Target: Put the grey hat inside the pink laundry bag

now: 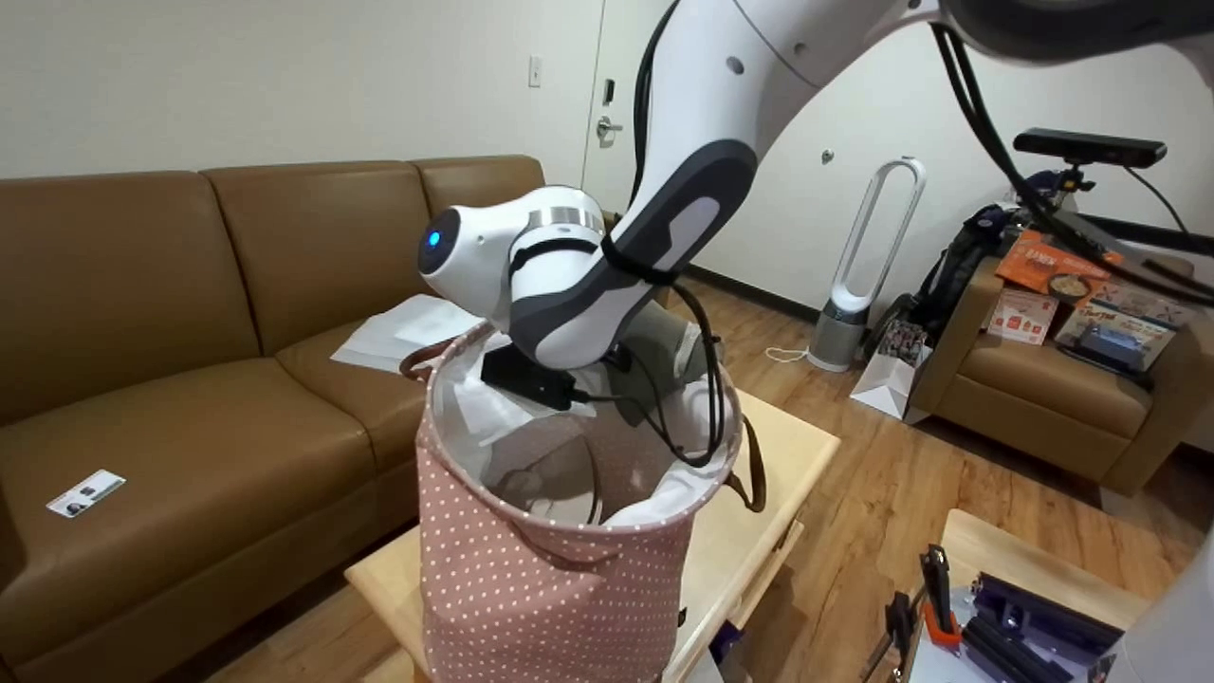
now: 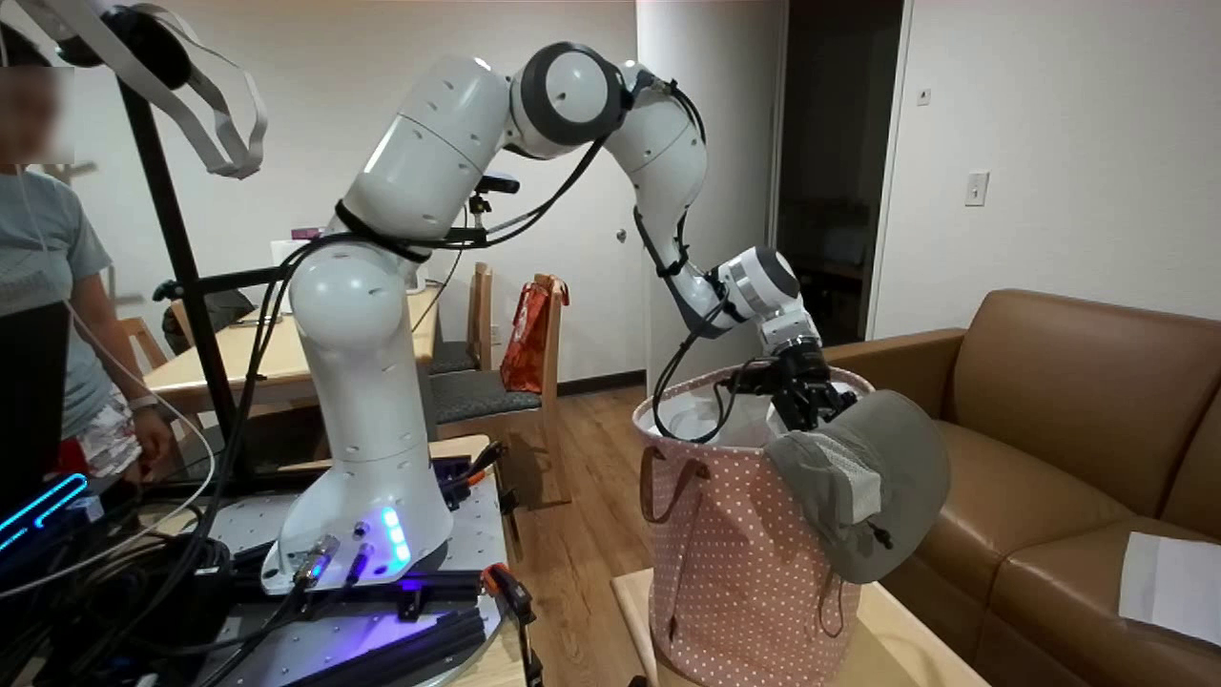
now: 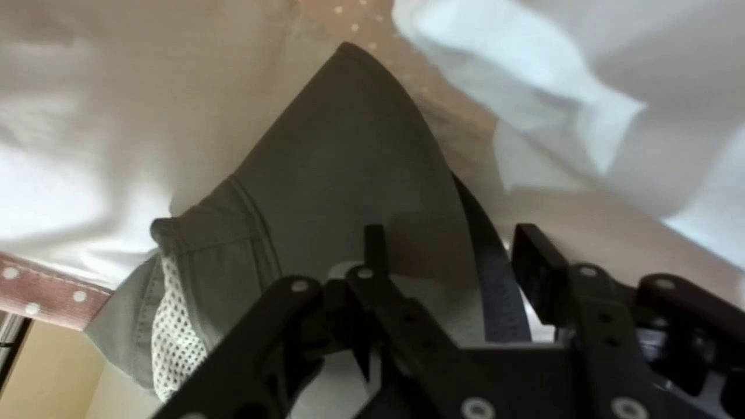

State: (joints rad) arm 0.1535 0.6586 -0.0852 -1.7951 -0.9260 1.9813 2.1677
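The pink laundry bag (image 2: 725,544) stands upright and open-topped on a low wooden table; it also shows in an exterior view (image 1: 560,607). The grey hat (image 2: 897,477) drapes over the bag's rim, much of it hanging outside on the sofa side. Part of it shows behind the wrist in an exterior view (image 1: 654,337). In the wrist view the hat (image 3: 343,157) reaches inside over the white lining. My gripper (image 3: 451,256) is open, with the hat's edge between its spread fingers. At the rim my gripper (image 2: 811,405) is close to the hat; contact is unclear.
The low table (image 1: 792,446) carries the bag. A brown sofa (image 1: 171,379) runs beside it, with white papers (image 1: 403,332) and a card (image 1: 85,493) on the seat. Brown strap handles (image 2: 672,487) hang from the rim. Loose cables (image 1: 707,398) loop from the wrist over the bag's opening.
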